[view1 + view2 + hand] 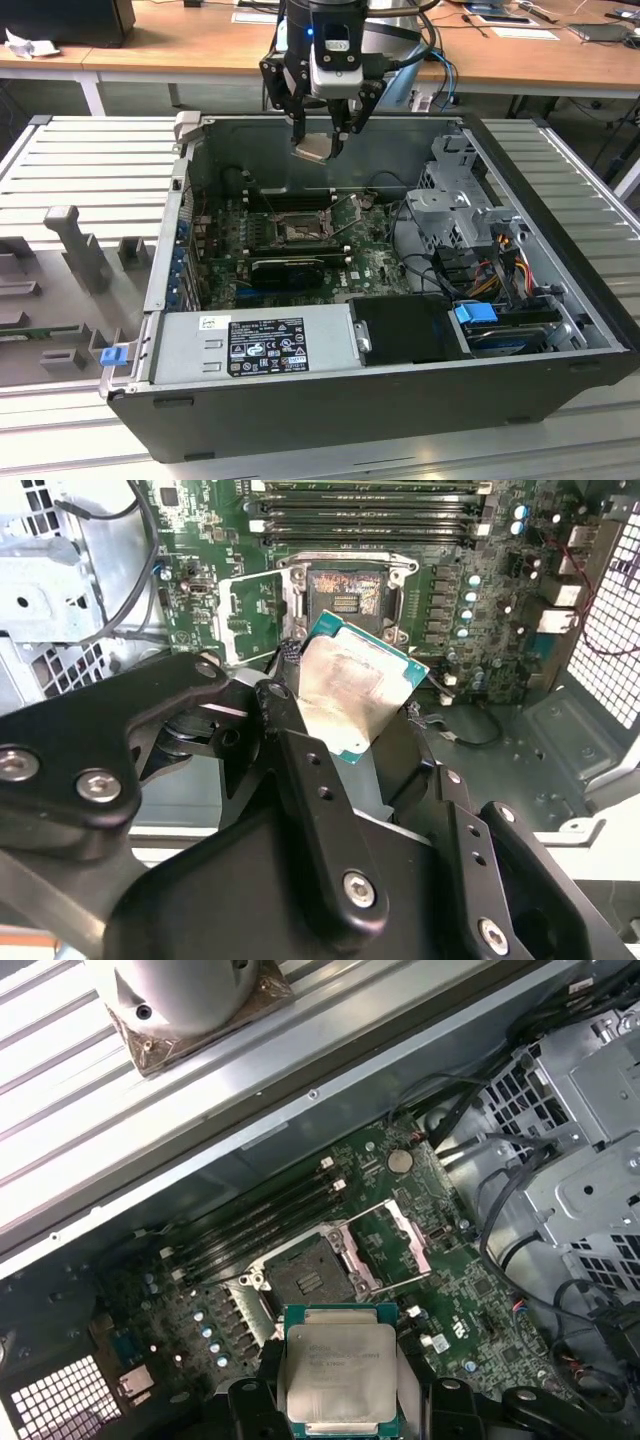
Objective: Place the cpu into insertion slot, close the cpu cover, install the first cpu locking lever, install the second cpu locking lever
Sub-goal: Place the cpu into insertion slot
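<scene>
In the exterior view, an open computer case [560, 290] lay on its side on a ribbed grey metal tabletop [90, 150], with a wooden desk [180, 40] carrying papers behind it. A grey power supply [255, 340] sat along the case's near edge and a metal drive cage [455, 190] stood at the exterior view's right. The arm hung over the far side of the case, pointing downward, with the jaws closed on the cpu [313, 149]. The chip was tilted and held well above the green board. The insertion slot [297, 232] lay below it, uncovered.

In the second wrist view, black fingers [300, 770] pinched the cpu [355, 685] by its edges, its silvery lid scuffed and its green rim showing. The insertion slot [345, 595] lay beyond it with a dark centre, and the cpu cover [250, 615] was swung open just beside it. The memory sticks [365, 510] ran beyond the socket.

In the first wrist view, the cpu [340, 1370] sat flat between the jaws, apart from the insertion slot [305, 1275]. The cpu cover [395, 1240] lay folded back beside the socket.
</scene>
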Motion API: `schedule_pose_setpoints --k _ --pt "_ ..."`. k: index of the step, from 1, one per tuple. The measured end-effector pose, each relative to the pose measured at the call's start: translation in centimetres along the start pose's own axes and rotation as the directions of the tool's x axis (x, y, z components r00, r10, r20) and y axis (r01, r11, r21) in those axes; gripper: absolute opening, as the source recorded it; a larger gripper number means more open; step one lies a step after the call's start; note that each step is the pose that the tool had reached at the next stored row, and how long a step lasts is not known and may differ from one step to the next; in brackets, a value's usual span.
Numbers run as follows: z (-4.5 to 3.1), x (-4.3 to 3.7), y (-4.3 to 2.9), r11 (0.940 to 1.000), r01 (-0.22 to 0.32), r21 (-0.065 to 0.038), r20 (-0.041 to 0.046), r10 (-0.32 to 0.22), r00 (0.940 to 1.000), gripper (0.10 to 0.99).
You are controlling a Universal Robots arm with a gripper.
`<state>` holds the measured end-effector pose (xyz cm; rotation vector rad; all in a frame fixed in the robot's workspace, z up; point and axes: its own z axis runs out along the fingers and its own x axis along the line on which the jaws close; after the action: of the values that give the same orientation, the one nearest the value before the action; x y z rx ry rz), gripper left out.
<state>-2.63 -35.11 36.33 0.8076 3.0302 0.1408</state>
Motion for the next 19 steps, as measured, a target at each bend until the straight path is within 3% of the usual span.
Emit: schedule_pose_setpoints --k 9,16,19 --pt "0.06 0.0 0.0 0.9981 -0.061 -0.001 0.0053 0.061 0.9981 0.529" --pt "0.08 0.0 -0.01 0.9928 -0.12 -0.003 0.0103 0.12 0.9927 0.529" --pt "0.08 0.0 -0.01 0.9877 -0.156 -0.004 0.0134 0.156 0.9876 0.529"
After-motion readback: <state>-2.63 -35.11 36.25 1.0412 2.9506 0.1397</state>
